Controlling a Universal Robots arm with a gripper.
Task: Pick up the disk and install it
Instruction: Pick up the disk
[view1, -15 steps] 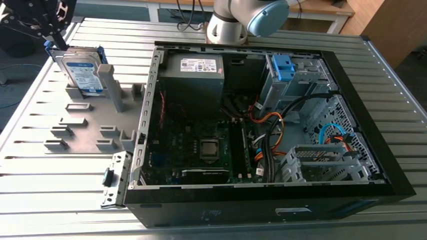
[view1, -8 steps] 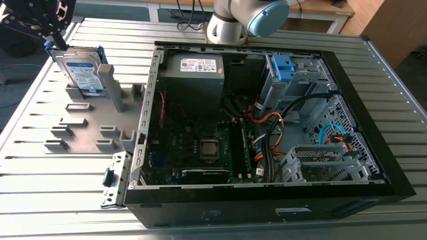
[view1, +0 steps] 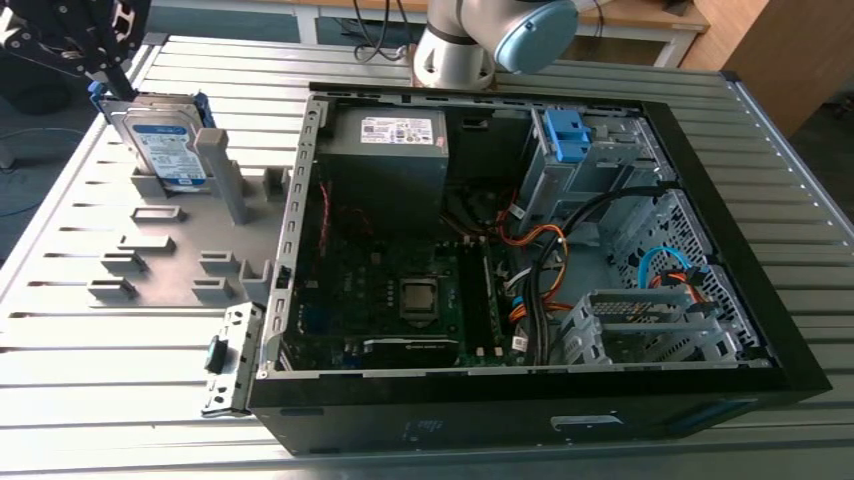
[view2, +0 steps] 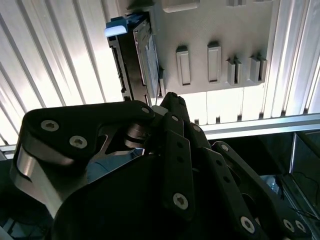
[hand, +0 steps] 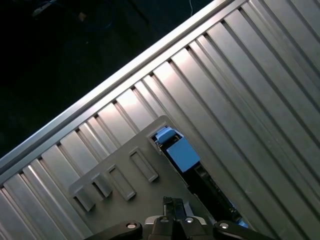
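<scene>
Pressed together at the tips and pinching nothing, my gripper (view1: 120, 85) hung at the exterior view's far left, just over the top edge of the disk (view1: 167, 145). Whether it touched the blue frame there, I could not tell. The disk stood on edge in a slot of a grey holder plate (view1: 160, 260) that lay flat on the ribbed metal worktop (view1: 94, 350).

In the second wrist view my gripper (view2: 169, 97) pointed at the near end of the disk (view2: 142, 55), with the plate (view2: 210, 30) beside it. In the first wrist view the tips of my gripper (hand: 170, 201) met above the plate (hand: 125, 197), just beside the blue frame of the disk (hand: 182, 155).

To the exterior view's right of the plate, the computer case (view1: 534, 425) lay open on its side. Inside it were a grey power supply (view1: 387, 150), a circuit board (view1: 400, 290) below that, orange cables (view1: 534, 240), and a bare blue clip (view1: 567, 135) in the drive cage. The base of my arm (view1: 461, 50) stood behind the case.
</scene>
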